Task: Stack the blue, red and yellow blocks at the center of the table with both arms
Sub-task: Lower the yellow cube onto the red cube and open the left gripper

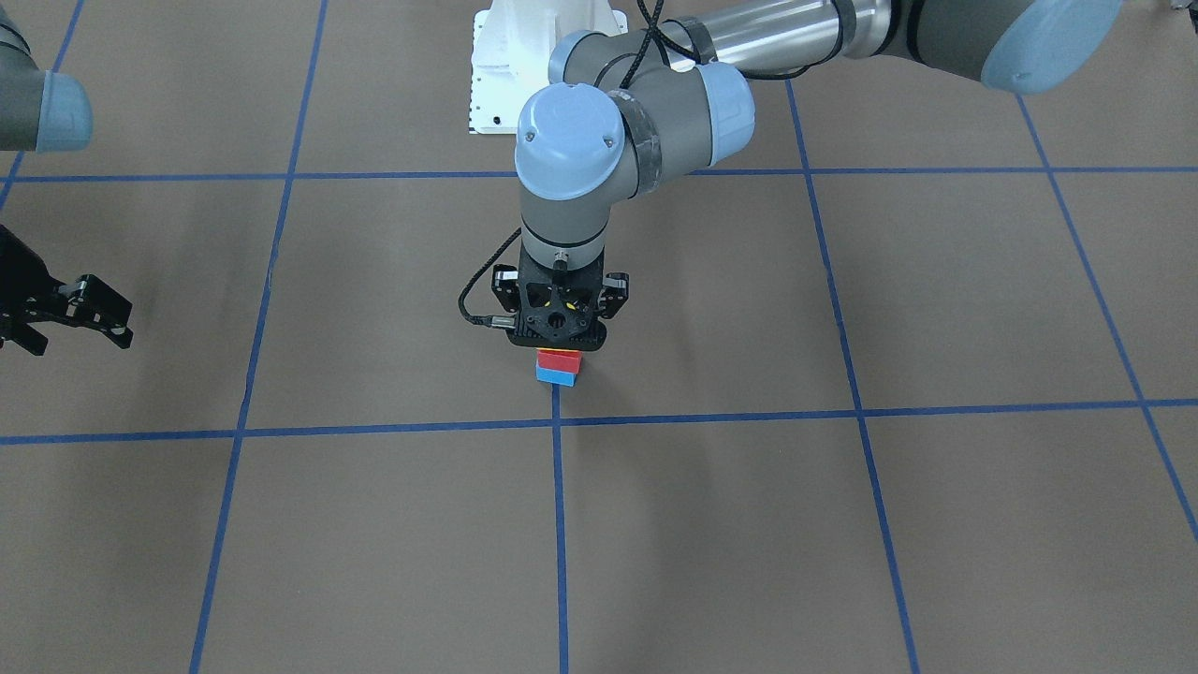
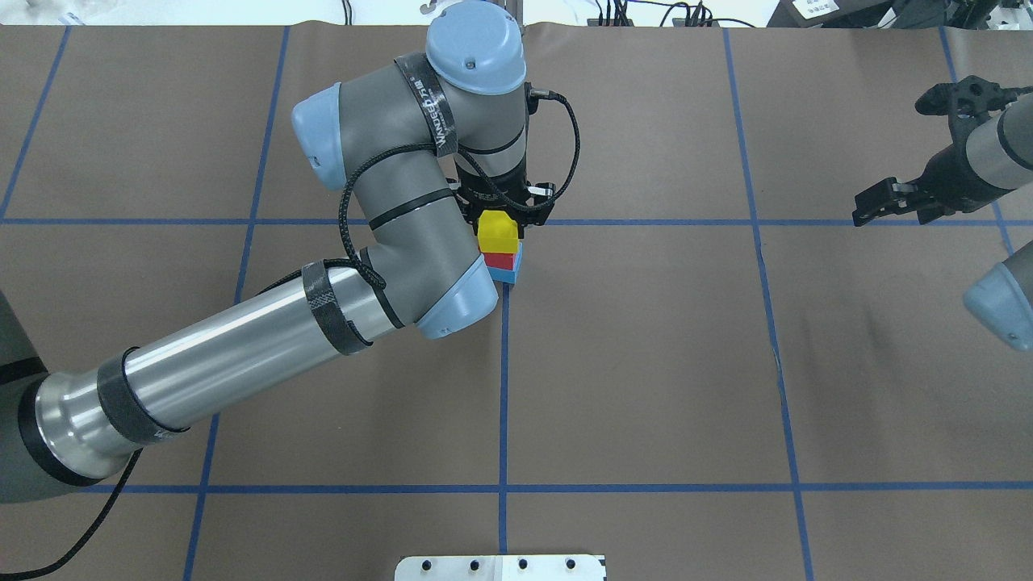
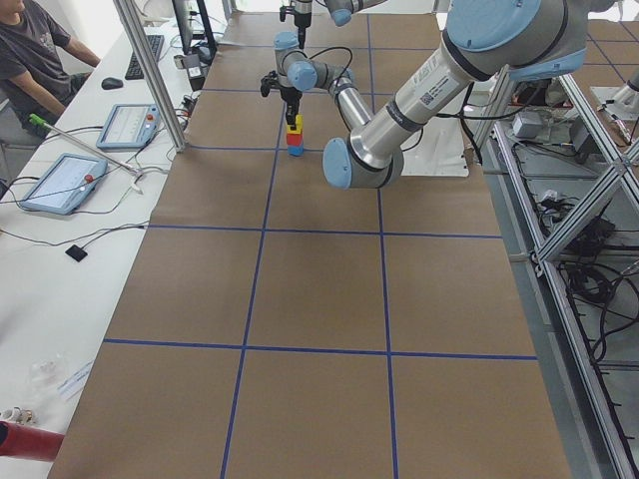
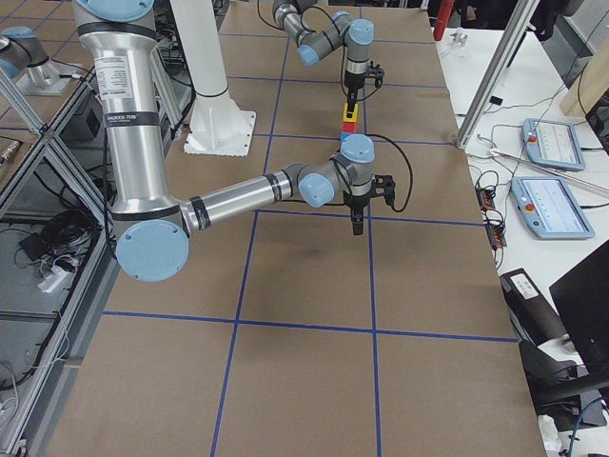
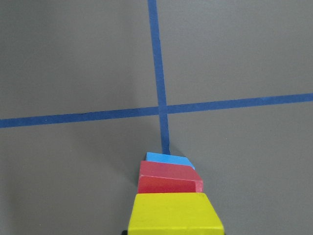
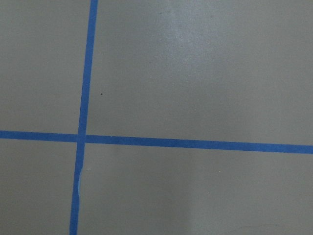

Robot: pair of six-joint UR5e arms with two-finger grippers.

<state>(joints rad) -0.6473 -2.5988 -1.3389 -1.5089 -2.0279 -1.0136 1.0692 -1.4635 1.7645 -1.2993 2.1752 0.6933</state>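
Observation:
A blue block [image 2: 510, 275] lies at the table's centre beside a blue tape crossing, with a red block [image 2: 500, 261] on it. A yellow block [image 2: 498, 236] sits on top of the red one. My left gripper [image 2: 499, 221] points straight down over the stack and is shut on the yellow block. The left wrist view shows the yellow block [image 5: 173, 213] resting on the red block [image 5: 168, 177], with the blue block [image 5: 168, 159] below. From the front only the red block [image 1: 559, 358] and blue block [image 1: 557, 376] show under the gripper. My right gripper [image 2: 908, 153] is open and empty, far off to the side.
Blue tape lines [image 2: 503, 387] divide the brown table into squares. The robot's white base plate [image 1: 524, 84] stands at the robot's edge of the table. A side bench with tablets [image 3: 60, 180] and a seated person [image 3: 30, 50] lies beyond the table's edge.

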